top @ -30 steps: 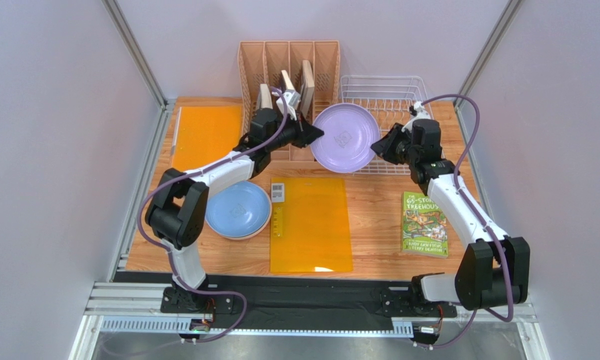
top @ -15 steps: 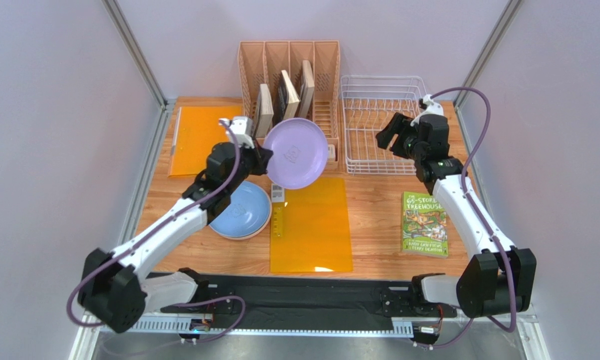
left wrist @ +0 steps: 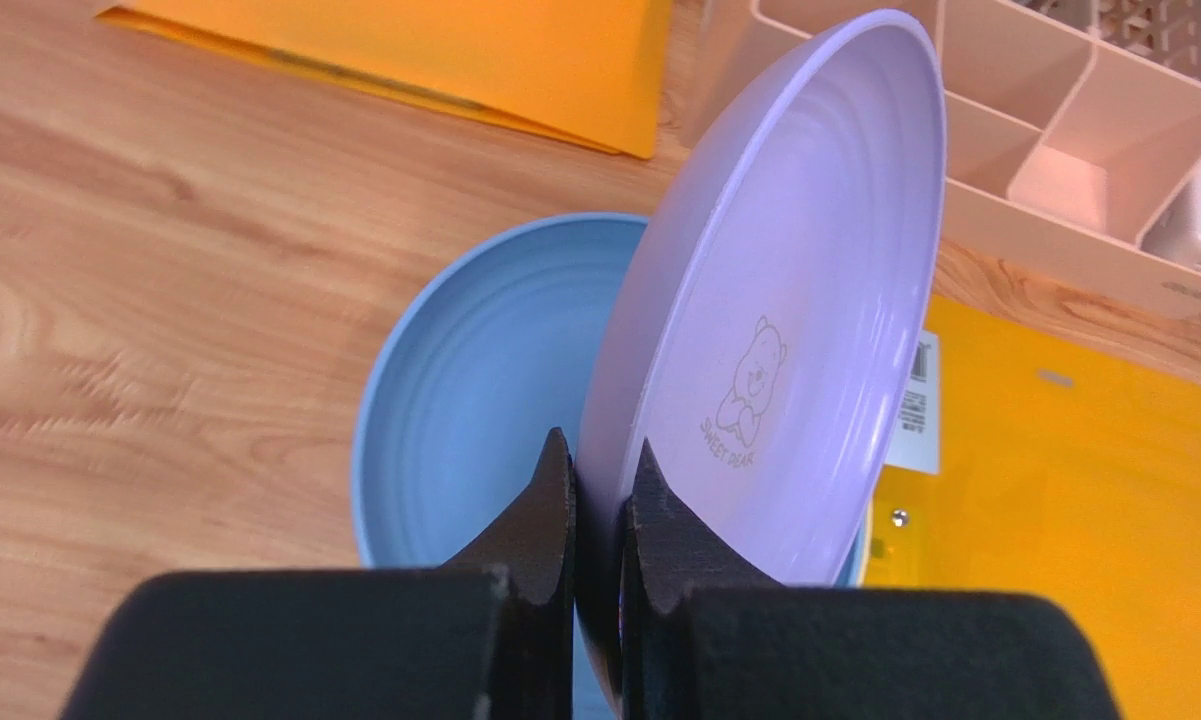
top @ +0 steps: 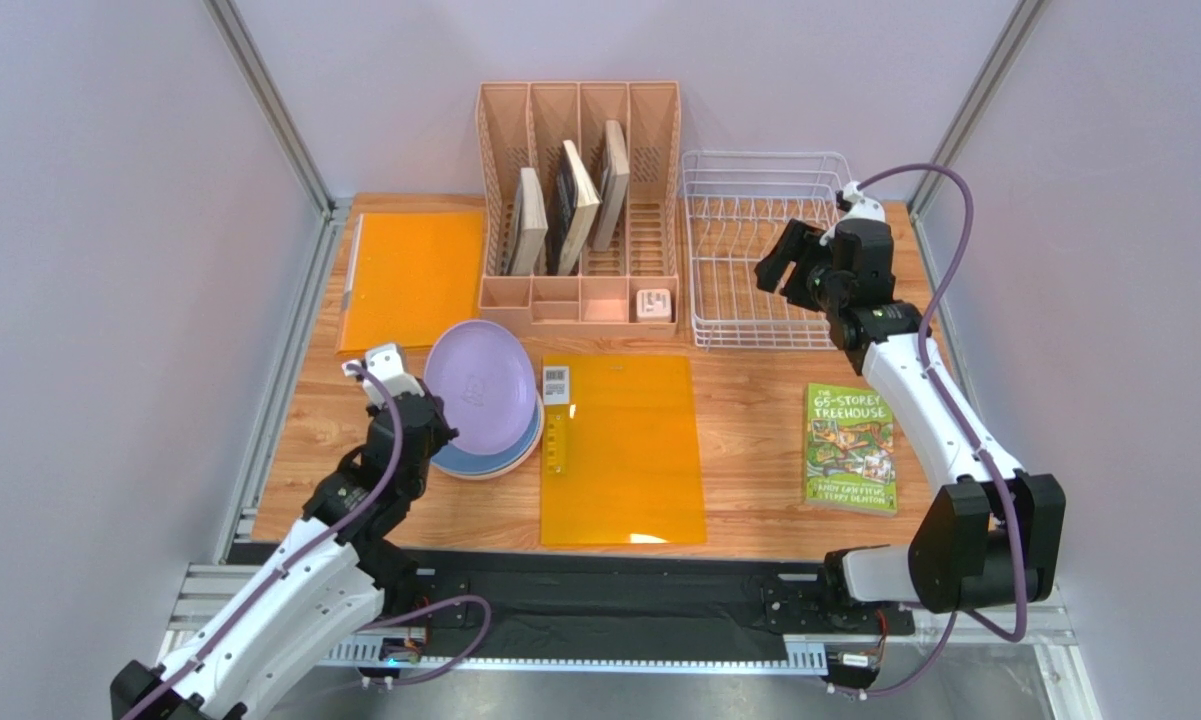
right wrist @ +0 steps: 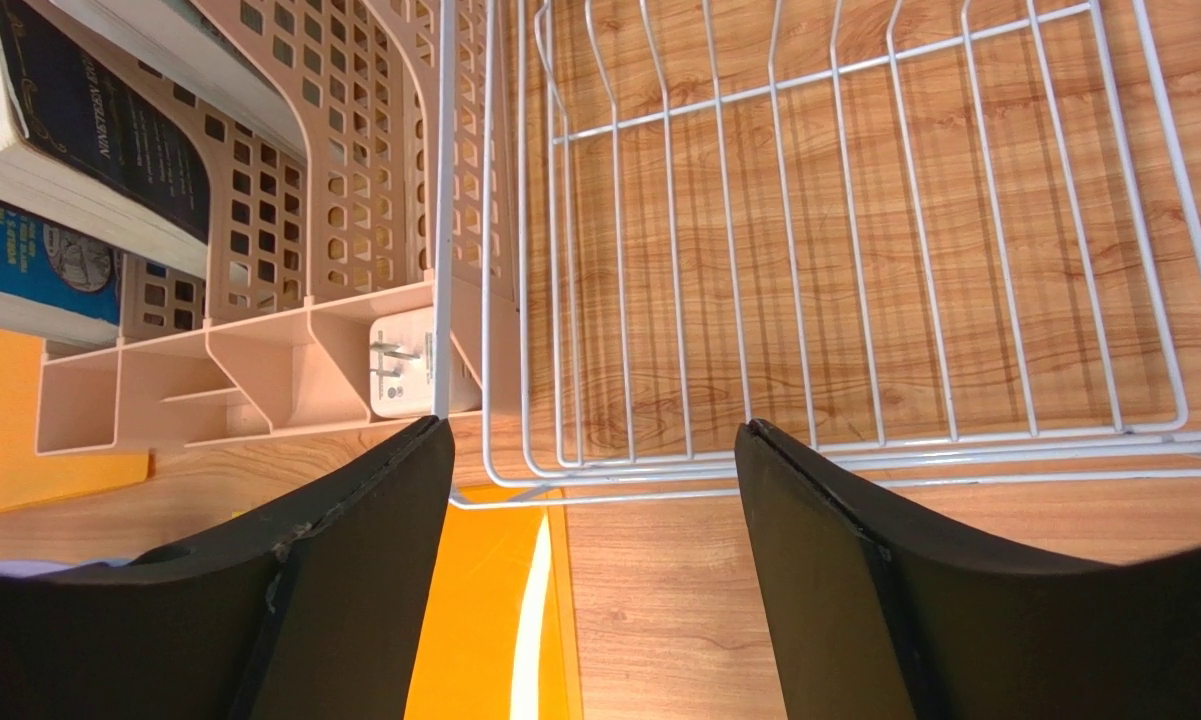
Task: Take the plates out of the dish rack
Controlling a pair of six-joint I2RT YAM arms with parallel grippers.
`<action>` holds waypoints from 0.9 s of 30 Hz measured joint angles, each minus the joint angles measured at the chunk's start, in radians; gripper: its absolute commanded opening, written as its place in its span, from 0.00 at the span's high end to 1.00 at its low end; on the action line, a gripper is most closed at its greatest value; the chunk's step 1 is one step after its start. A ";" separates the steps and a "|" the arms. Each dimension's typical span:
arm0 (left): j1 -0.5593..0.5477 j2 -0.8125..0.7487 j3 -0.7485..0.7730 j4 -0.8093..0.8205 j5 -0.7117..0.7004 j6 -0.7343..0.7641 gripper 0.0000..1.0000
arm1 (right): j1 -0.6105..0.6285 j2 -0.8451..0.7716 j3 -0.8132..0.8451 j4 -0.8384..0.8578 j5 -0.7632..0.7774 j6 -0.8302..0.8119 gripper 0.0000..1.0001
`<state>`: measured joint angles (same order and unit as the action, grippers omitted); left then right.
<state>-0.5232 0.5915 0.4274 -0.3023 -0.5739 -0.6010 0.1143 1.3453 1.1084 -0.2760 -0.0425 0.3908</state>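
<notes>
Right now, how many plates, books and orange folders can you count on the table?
Plates showing: 3, the lavender plate, the blue plate under it and a pale plate under the blue one
Books: 4
Orange folders: 2
Total: 9

I read "SWEET BEAR", roughly, on lavender plate (left wrist: 802, 300); green book (top: 850, 447), near right, says "65-STOREY TREEHOUSE".

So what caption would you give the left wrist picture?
Left gripper pinches the lavender plate by its rim, tilted above the blue plate.
</notes>
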 measured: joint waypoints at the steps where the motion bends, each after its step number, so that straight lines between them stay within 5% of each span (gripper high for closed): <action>1: 0.000 -0.016 -0.006 -0.013 -0.012 -0.007 1.00 | 0.000 0.002 0.000 0.000 0.001 -0.001 0.26; 6: 0.000 -0.059 -0.019 -0.056 -0.054 -0.049 1.00 | 0.000 0.011 0.000 -0.005 0.010 -0.005 0.26; 9: 0.000 -0.060 -0.039 -0.064 -0.059 -0.069 0.94 | 0.000 0.013 0.000 -0.007 0.016 -0.007 0.26; 12: 0.000 -0.060 -0.059 -0.073 -0.053 -0.083 0.77 | 0.000 0.013 0.000 -0.008 0.019 -0.011 0.26; 15: 0.000 -0.061 -0.062 -0.069 -0.039 -0.097 0.73 | 0.000 0.013 0.000 -0.013 0.021 -0.015 0.26; 18: 0.000 -0.061 -0.064 -0.071 -0.027 -0.101 0.55 | 0.000 0.013 -0.002 -0.014 0.027 -0.018 0.26; 19: 0.000 -0.061 -0.065 -0.071 -0.022 -0.106 0.39 | 0.000 0.013 -0.004 -0.015 0.035 -0.018 0.26; 27: 0.000 -0.094 -0.065 -0.090 -0.007 -0.085 0.07 | 0.000 0.012 -0.028 -0.021 0.092 -0.026 0.25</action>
<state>-0.5236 0.4976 0.3622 -0.3923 -0.5808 -0.6865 0.1143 1.3571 1.0805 -0.2966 0.0490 0.3649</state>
